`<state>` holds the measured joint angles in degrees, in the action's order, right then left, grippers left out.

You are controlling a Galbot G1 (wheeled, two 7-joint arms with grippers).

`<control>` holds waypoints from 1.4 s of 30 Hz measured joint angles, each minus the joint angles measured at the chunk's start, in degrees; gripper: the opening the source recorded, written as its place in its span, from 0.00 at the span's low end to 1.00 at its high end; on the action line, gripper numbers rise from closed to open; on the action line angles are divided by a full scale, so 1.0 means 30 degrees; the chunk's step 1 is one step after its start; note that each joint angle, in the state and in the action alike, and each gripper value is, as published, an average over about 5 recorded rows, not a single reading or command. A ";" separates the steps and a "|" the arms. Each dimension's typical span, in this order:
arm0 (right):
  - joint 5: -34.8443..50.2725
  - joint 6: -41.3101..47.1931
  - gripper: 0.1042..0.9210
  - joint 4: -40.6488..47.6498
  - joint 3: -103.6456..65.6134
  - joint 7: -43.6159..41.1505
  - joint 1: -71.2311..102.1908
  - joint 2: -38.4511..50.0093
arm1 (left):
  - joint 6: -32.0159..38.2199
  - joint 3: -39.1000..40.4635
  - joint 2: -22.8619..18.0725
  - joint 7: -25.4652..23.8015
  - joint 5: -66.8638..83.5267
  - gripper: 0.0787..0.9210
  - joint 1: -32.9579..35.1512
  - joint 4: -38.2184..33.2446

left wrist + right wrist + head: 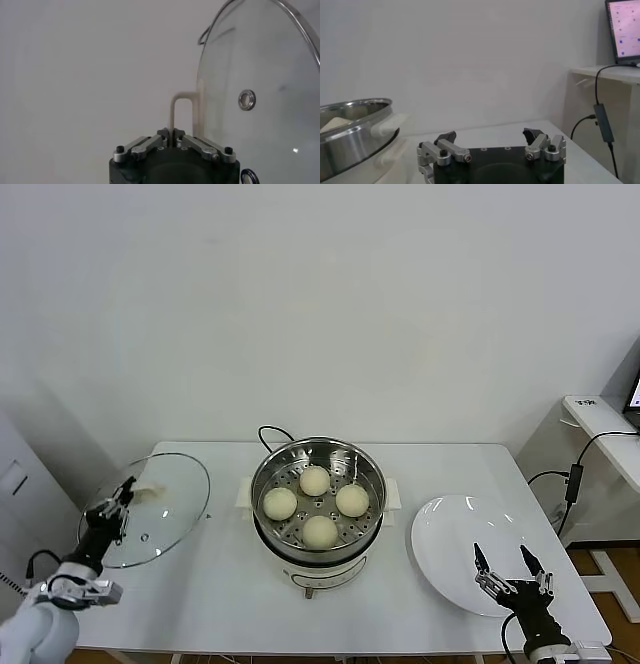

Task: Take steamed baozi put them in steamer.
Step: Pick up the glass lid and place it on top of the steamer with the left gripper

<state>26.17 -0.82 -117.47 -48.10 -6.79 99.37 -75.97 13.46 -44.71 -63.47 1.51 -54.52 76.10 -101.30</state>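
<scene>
Four pale cream round buns [315, 503] sit in the shiny steel steamer pot [318, 484]. The left hand [120, 504] pinches the round glass lid's [165, 504] handle; the right hand [511, 568] is spread over the flat white plate [450, 534].

The head view looks from above, forward and down, onto the table [200, 604], with the steamer [318, 494] near the middle and a white wall behind it. It stands far enough to take in both grippers.

The left wrist view sits just behind the left gripper [171, 136] and looks along it, very near the lid [260, 95]; the head view shows this lid [160, 509] left of the steamer.

The right wrist view sits low behind the right gripper [490, 137], facing level across the table. At its edge is the steamer [352, 132], which it shares with the head view.
</scene>
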 measured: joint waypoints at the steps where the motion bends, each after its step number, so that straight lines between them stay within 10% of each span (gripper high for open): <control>1: 0.0033 -0.0033 0.88 0.0022 -0.0006 -0.0082 0.0014 0.0028 | -0.0452 0.0211 0.0317 -0.0260 0.0384 0.04 -0.0011 -0.0425; 16: 0.0677 -0.0646 0.88 0.0729 -0.0920 -0.1638 0.0141 0.0669 | -0.9191 0.8127 0.2434 -0.2168 0.0586 0.04 -0.1862 -0.5445; 42: 0.0815 -0.0886 0.88 0.0960 -0.2073 -0.2565 0.0904 0.0623 | -1.5009 1.7834 -0.2040 -0.3732 -0.5873 0.04 -0.6656 -0.4055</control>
<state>28.62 -3.48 -114.60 -54.32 -14.49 102.08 -74.10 -31.57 8.79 -69.59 -9.69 -72.14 56.13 -113.47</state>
